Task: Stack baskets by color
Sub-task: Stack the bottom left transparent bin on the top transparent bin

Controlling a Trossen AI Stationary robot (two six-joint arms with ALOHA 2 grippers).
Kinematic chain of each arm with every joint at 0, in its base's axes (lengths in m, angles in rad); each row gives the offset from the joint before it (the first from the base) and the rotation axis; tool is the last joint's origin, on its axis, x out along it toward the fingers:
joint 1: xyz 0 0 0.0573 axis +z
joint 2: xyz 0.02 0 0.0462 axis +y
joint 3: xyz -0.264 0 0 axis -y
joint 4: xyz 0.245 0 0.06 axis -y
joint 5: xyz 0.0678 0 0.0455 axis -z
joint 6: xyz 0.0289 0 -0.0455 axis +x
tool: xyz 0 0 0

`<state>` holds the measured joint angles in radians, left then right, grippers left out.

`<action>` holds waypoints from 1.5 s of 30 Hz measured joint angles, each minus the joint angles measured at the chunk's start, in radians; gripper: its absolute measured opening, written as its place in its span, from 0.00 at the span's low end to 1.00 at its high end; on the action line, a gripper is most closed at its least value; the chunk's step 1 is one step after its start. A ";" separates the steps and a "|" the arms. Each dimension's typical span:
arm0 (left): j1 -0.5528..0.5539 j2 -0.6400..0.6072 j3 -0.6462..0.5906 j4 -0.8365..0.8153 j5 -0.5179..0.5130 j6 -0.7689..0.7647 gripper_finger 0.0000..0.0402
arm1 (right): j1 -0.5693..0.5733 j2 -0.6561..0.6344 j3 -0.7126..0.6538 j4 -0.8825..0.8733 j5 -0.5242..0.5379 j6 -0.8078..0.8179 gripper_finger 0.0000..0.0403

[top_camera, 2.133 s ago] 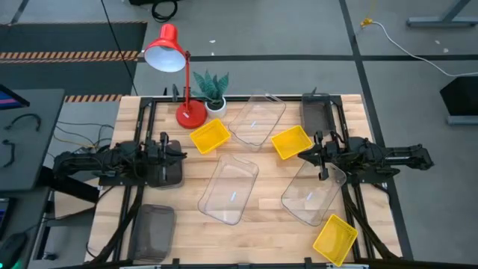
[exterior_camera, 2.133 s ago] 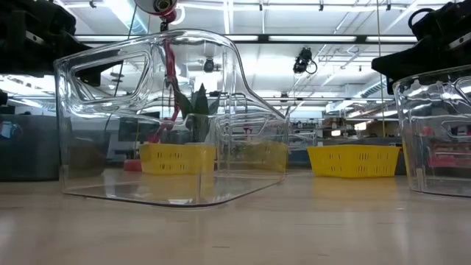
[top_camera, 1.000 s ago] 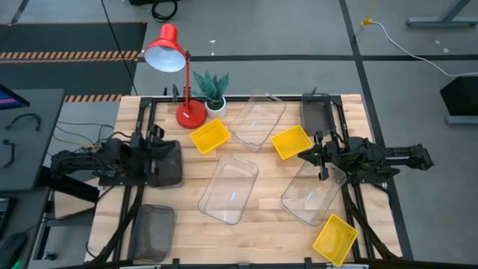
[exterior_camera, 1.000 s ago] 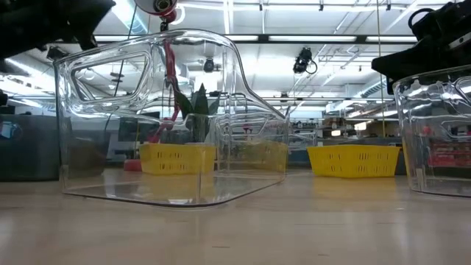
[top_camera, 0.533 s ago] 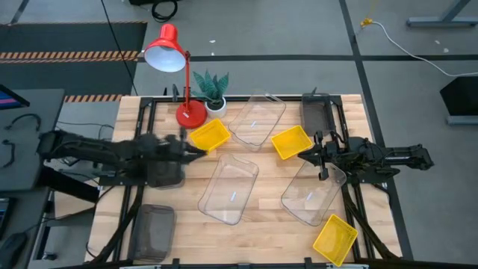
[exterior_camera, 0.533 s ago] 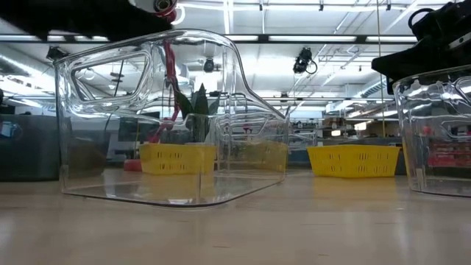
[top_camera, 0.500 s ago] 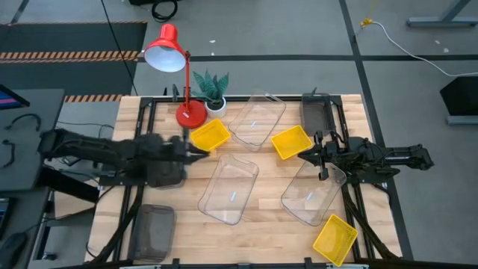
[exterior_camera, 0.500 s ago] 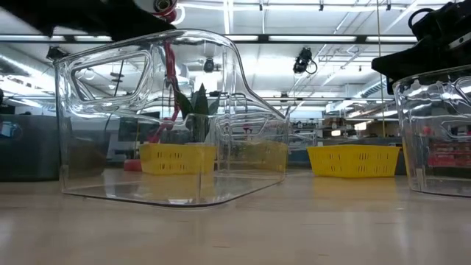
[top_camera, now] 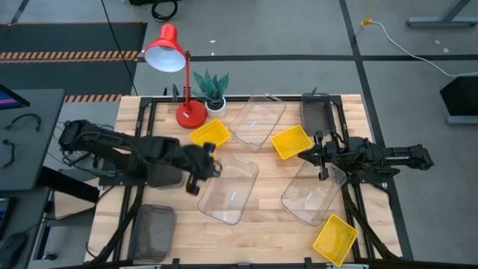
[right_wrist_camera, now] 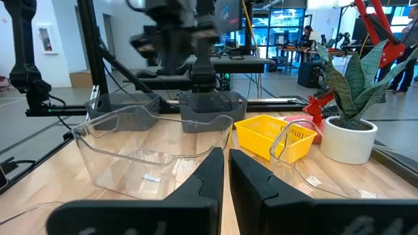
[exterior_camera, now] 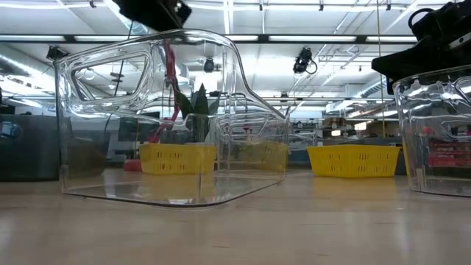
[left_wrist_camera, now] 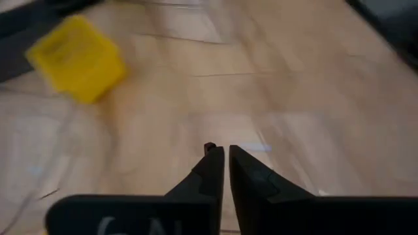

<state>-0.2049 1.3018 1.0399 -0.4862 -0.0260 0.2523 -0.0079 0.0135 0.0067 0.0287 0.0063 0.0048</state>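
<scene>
Left gripper (top_camera: 203, 167) at frame centre-left, fingers pressed together, holding nothing, poised at rim of middle clear basket (top_camera: 230, 190), probably about to lift it for clear stack; right gripper (top_camera: 317, 156) waits centre-right, pinched together, empty, over another clear basket (top_camera: 310, 194); yellow basket (top_camera: 210, 137) just above

Yellow basket (left_wrist_camera: 77, 59) motion-blurred; grey basket (top_camera: 151, 233) cut by frame edge.
</scene>
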 joint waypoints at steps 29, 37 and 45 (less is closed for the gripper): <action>-0.372 0.348 0.131 -0.050 -0.154 -0.416 0.59 | 0.000 0.000 0.000 0.000 0.000 0.000 0.07; -0.282 0.394 0.131 -0.050 0.006 -0.371 0.38 | 0.000 0.000 0.000 0.000 0.000 0.000 0.07; -0.232 0.394 0.131 -0.073 0.062 -0.272 0.03 | 0.000 0.000 0.000 0.000 0.000 0.000 0.07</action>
<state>-0.4373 1.6955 1.1709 -0.5594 0.0362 -0.0198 -0.0080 0.0135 0.0065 0.0284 0.0063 0.0048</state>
